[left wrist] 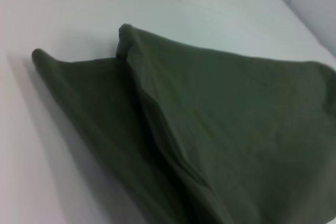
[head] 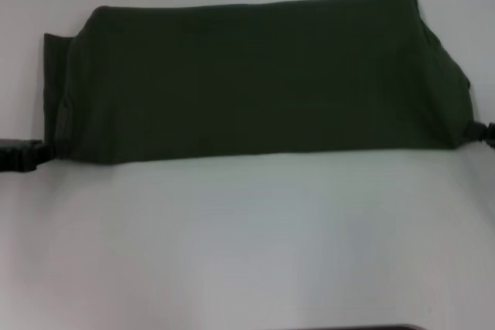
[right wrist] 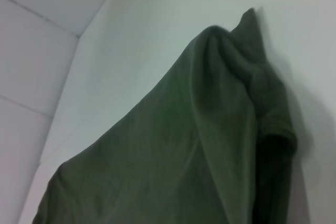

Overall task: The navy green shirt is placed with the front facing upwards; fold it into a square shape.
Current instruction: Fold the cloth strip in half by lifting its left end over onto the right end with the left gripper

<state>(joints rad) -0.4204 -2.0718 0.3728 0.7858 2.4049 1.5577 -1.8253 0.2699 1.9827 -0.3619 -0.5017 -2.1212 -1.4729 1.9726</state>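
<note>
Item: dark olive-green cotton shirt (head: 255,83), lying as a wide band across the far half of the plain white table (head: 247,245). Only plain green cloth faces up; no lettering or neck label shows, so the printed front is judged to be folded inside or underneath.

Position: long straight near edge runs side to side; far edge roughly parallel. A narrow flap sticks out at the far left corner. Both near corners are lifted slightly, each at a gripper.

Handling (judged): light, limp, thin knit. It will sag between two holds, drape and crease readily, and cling a little to the table rather than slide. Not fragile. Best held at corners or along a folded edge, pinching all layers together, both ends moved in step so the fold line stays straight.

Left gripper (head: 29,154): dark, at the near left corner of the shirt, pinching the cloth.

Right gripper (head: 483,132): mostly cut off by the frame edge at the near right corner; its state cannot be told.

Wrist views: left shows layered folds of the shirt (left wrist: 210,129) rising off the table; right shows a bunched, raised corner (right wrist: 220,129). Neither shows its own fingers.

Hidden: sleeves, collar, hem, number of layers.
</note>
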